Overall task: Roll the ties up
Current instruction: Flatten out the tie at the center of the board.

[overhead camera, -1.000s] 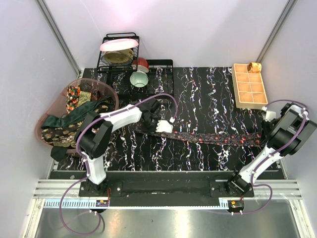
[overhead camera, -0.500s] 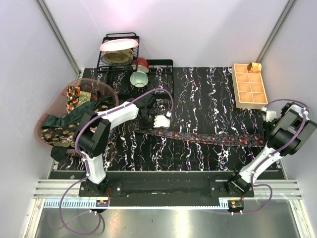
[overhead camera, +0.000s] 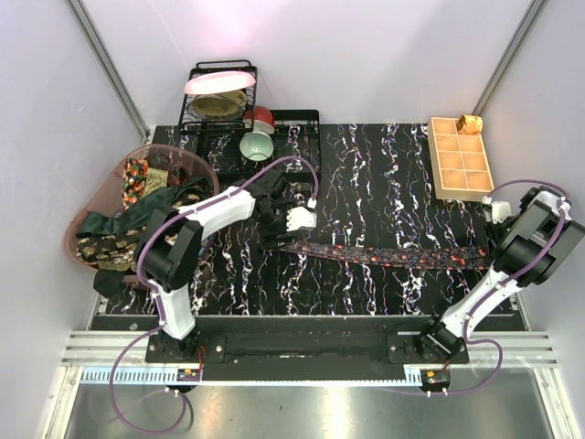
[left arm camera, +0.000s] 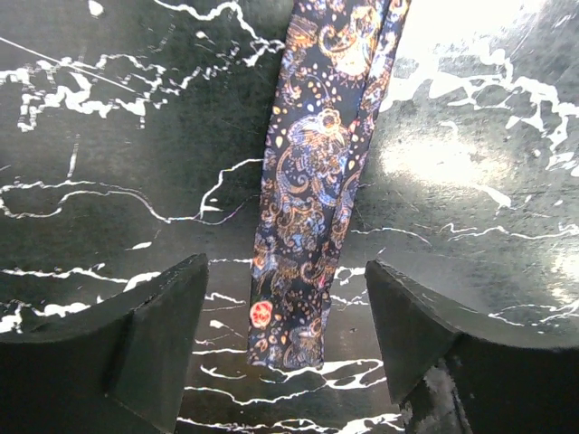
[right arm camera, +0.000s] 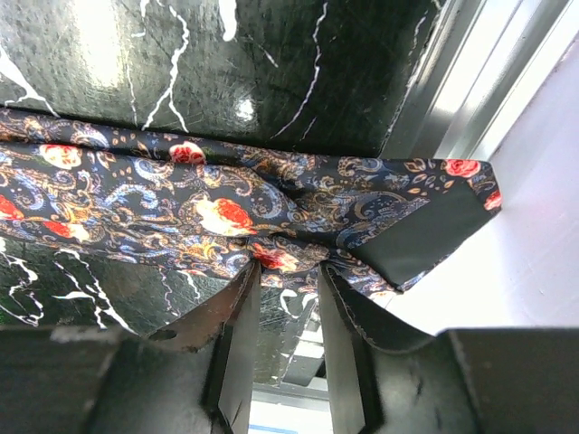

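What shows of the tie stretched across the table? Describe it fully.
The tie is dark navy fabric with paisley swirls and red flowers, lying flat and unrolled across the black marbled table. Its narrow end lies untouched inside the open left gripper. Its wide pointed end, a corner flipped showing dark lining, meets the fingertips of the right gripper; any grip is unclear.

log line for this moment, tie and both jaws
tie: flat, unrolled, stretched across table | left jaws: open, straddling narrow end, no grip | right jaws: slightly apart at wide end | roll: not begun
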You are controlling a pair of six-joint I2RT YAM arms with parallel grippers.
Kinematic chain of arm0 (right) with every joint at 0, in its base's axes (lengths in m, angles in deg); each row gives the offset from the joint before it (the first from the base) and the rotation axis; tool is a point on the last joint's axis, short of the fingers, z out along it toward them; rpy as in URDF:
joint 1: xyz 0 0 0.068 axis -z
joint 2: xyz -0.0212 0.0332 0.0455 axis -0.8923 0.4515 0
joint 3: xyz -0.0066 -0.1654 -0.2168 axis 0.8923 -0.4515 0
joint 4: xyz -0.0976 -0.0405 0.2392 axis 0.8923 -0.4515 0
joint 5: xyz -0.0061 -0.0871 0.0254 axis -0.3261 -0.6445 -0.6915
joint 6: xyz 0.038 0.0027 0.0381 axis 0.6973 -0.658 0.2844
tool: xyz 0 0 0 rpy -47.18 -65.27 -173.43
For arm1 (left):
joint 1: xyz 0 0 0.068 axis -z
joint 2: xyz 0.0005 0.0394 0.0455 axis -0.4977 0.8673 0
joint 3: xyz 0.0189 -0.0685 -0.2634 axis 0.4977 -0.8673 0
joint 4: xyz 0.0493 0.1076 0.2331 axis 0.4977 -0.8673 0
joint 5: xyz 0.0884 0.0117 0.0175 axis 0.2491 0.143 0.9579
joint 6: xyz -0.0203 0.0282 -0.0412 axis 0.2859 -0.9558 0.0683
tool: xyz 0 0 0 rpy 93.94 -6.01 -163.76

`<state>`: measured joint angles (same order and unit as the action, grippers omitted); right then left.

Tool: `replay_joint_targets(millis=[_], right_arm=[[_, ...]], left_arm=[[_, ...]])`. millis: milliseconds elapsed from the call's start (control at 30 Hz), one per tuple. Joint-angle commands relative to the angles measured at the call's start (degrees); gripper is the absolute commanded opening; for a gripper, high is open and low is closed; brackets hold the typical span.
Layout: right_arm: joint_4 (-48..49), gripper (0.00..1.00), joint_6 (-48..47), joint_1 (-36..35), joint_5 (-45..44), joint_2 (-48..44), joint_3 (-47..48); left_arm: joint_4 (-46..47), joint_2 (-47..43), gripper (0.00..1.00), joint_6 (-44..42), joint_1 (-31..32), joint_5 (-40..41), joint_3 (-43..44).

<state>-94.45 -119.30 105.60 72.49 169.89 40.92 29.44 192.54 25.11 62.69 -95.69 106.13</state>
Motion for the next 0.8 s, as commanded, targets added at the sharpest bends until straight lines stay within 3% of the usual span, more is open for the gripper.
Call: replay_joint_targets(millis=[0, 100, 367, 533, 767], right_arm=[[6.34, 0.38, -1.83, 1.07, 2.51, -0.24, 3.2], [4.66, 0.37, -1.74, 1.07, 1.62, 0.38, 4.17], [-5.53, 0.36, 2.13, 0.46, 12.78, -8.4, 2.6], [-5.01, 0.36, 5.19, -4.54, 15.59, -13.86, -4.42], [0.87, 0.35, 10.48, -12.46, 14.02, -10.35, -8.66]], left_arm=[[0.89, -3.45, 0.78, 1.24, 0.12, -2.09, 0.69], [0.8, -3.45, 0.79, 1.76, 0.21, -2.09, 1.65], [1.24, -4.41, 0.79, 3.78, 0.21, -2.44, 1.66], [2.21, -5.64, 0.79, 5.54, -0.41, -3.15, 0.6], [3.7, -7.39, 0.79, 10.63, -3.48, -5.86, 0.43]])
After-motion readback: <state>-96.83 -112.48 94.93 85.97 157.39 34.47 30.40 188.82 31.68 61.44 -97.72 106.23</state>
